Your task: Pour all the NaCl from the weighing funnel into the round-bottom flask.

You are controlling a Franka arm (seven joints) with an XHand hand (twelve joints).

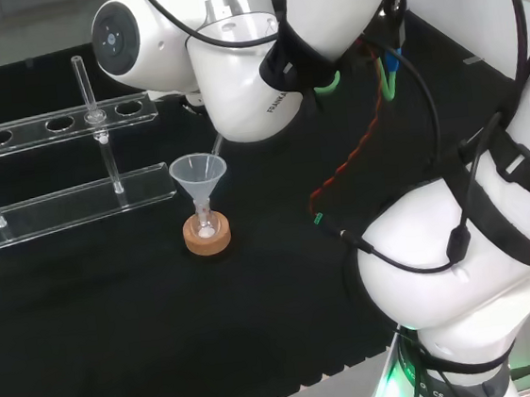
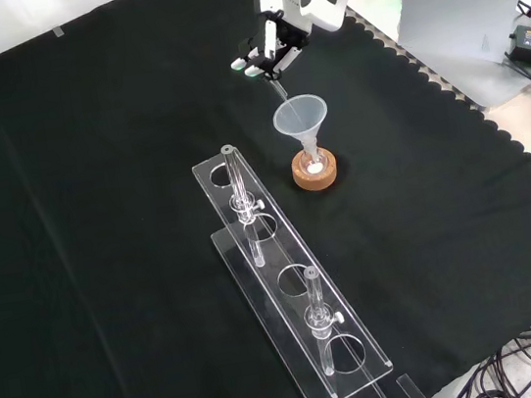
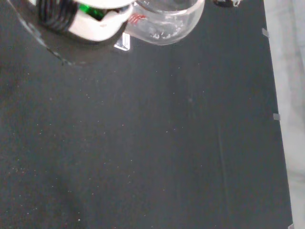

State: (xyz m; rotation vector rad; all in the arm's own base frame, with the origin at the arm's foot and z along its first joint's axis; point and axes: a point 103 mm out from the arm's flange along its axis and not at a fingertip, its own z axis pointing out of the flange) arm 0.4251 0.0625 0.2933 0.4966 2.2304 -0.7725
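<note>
A small round-bottom flask (image 1: 206, 226) (image 2: 313, 164) sits on a cork ring (image 1: 208, 240) (image 2: 315, 177), with white powder at its bottom. A clear conical funnel (image 1: 198, 171) (image 2: 300, 116) stands in its neck. In the front view the hand (image 2: 269, 48) hovers just above and behind that funnel, shut on the glass weighing funnel (image 2: 276, 87). Its thin spout (image 1: 216, 148) slants down to the conical funnel's rim. In the wrist view the weighing funnel's clear bowl (image 3: 167, 21) lies by a white part of the hand (image 3: 95, 26), with some specks clinging inside. In the head view a white arm link hides the hand.
A clear plastic rack (image 1: 67, 208) (image 2: 294, 299) with round holes and two upright glass tubes stands left of the flask in the head view, nearer in the front view. The cloth's scalloped edge (image 2: 449, 99) and a grey box (image 2: 459, 23) lie at the front view's right.
</note>
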